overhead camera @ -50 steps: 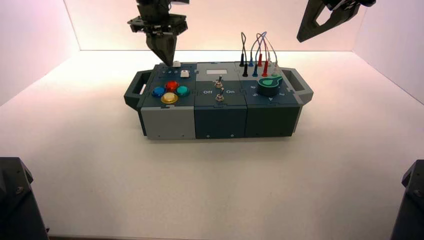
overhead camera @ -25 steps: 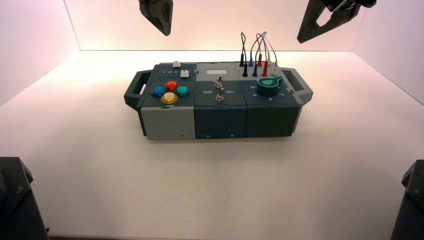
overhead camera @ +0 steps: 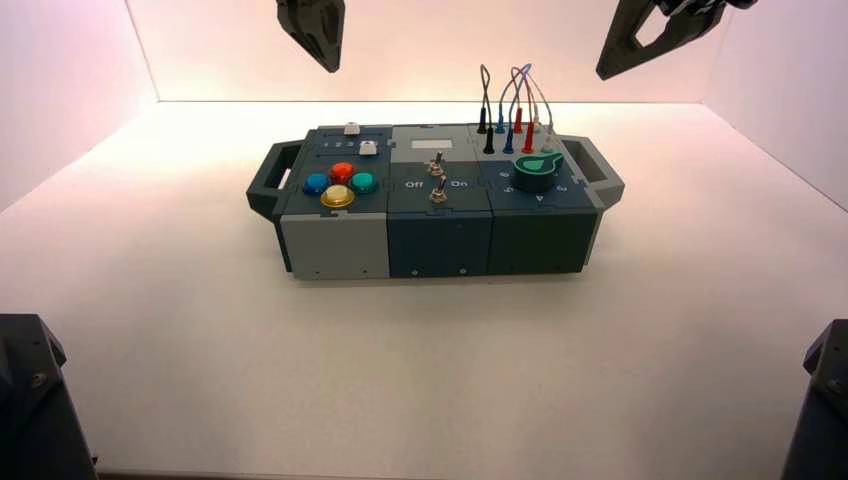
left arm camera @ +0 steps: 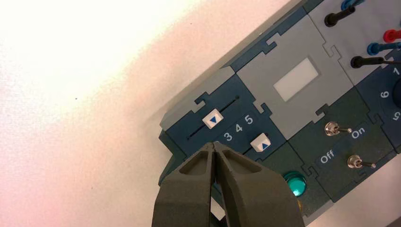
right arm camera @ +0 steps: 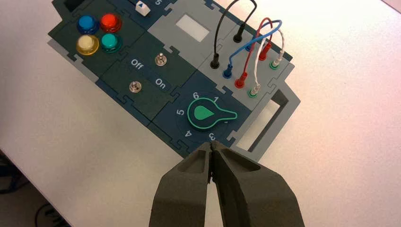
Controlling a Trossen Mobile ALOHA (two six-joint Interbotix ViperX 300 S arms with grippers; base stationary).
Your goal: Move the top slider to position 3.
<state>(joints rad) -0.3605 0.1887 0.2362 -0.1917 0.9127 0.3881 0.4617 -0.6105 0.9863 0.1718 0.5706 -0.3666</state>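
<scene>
The left gripper (left arm camera: 215, 147) hangs clenched and empty above the box (overhead camera: 435, 215); the top slider (left arm camera: 212, 119) sits beside the numeral 3 (left arm camera: 228, 137). Another descent could knock it off position. The right gripper (right arm camera: 211, 147), also clenched, waits aloft.

Bright, even light floods the smooth white tabletop (overhead camera: 420, 380) — glaring pinkish-white at its far edge — while the dark blue-grey control box (overhead camera: 436, 215) throws only a faint, soft shadow forward.
</scene>
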